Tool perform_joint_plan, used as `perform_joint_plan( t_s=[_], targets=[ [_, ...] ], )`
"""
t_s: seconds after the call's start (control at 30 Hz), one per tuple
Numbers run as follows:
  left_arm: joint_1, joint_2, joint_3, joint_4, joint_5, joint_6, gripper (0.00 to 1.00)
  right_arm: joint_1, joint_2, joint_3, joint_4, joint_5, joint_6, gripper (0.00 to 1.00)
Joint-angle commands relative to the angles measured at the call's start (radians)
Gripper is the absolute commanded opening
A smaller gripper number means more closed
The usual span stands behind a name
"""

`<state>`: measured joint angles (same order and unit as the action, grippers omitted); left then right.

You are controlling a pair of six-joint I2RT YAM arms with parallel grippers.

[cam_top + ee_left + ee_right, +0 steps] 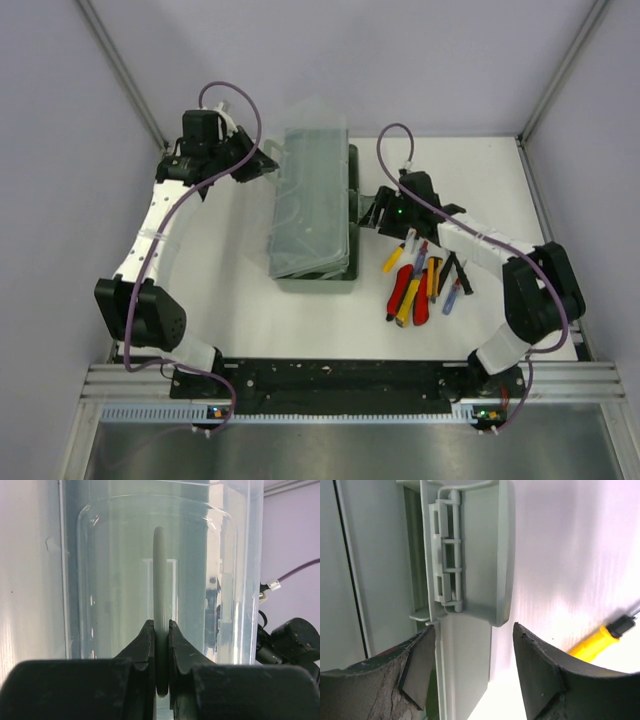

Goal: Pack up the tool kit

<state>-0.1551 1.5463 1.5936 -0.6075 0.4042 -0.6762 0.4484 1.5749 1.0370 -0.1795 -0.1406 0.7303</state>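
The green tool case (348, 262) lies mid-table with its translucent lid (312, 200) over it. My left gripper (262, 163) is at the lid's far left edge, shut on the lid's thin grey handle (160, 590); in the left wrist view the gripper (160, 626) pinches it edge-on. My right gripper (372, 212) is open at the case's right side. In the right wrist view its jaws (472, 632) straddle the case's grey wall below the latch (465, 555). Loose tools (418, 282) with red and yellow handles lie right of the case.
A yellow screwdriver handle (597, 642) lies on the white table just right of my right gripper. Grey enclosure walls and metal frame posts (120, 65) surround the table. The black base rail (330, 378) runs along the near edge.
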Motion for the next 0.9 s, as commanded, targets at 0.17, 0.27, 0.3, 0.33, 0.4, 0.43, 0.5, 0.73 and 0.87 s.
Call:
perform_joint_plan(
  t_s=[0.17, 0.27, 0.3, 0.33, 0.4, 0.43, 0.5, 0.73, 0.87],
  targets=[
    [0.035, -0.066, 0.086, 0.190, 0.137, -0.036, 0.00, 0.001, 0.080, 0.092, -0.052, -0.086, -0.089, 0.64],
    [0.035, -0.064, 0.081, 0.189, 0.140, -0.034, 0.00, 0.015, 0.059, 0.083, -0.046, -0.085, -0.094, 0.70],
    [0.035, -0.063, 0.080, 0.187, 0.140, -0.036, 0.00, 0.021, 0.048, 0.075, -0.041, -0.085, -0.094, 0.72],
    [0.037, -0.064, 0.080, 0.187, 0.139, -0.034, 0.00, 0.026, 0.033, 0.066, -0.029, -0.085, -0.091, 0.74],
    [0.037, -0.063, 0.075, 0.189, 0.136, -0.037, 0.00, 0.036, 0.004, 0.035, 0.011, -0.086, -0.083, 0.77],
    [0.037, -0.063, 0.075, 0.189, 0.133, -0.039, 0.00, 0.039, -0.004, 0.026, 0.026, -0.089, -0.078, 0.78],
    [0.037, -0.061, 0.077, 0.192, 0.133, -0.039, 0.00, 0.047, 0.005, 0.028, 0.034, -0.109, -0.075, 0.77],
    [0.042, -0.055, 0.080, 0.196, 0.131, -0.045, 0.00, 0.107, 0.065, 0.063, -0.017, -0.064, -0.071, 0.64],
    [0.057, -0.049, 0.094, 0.210, 0.175, -0.011, 0.00, 0.110, 0.082, 0.074, -0.075, 0.042, -0.046, 0.40]
  ],
)
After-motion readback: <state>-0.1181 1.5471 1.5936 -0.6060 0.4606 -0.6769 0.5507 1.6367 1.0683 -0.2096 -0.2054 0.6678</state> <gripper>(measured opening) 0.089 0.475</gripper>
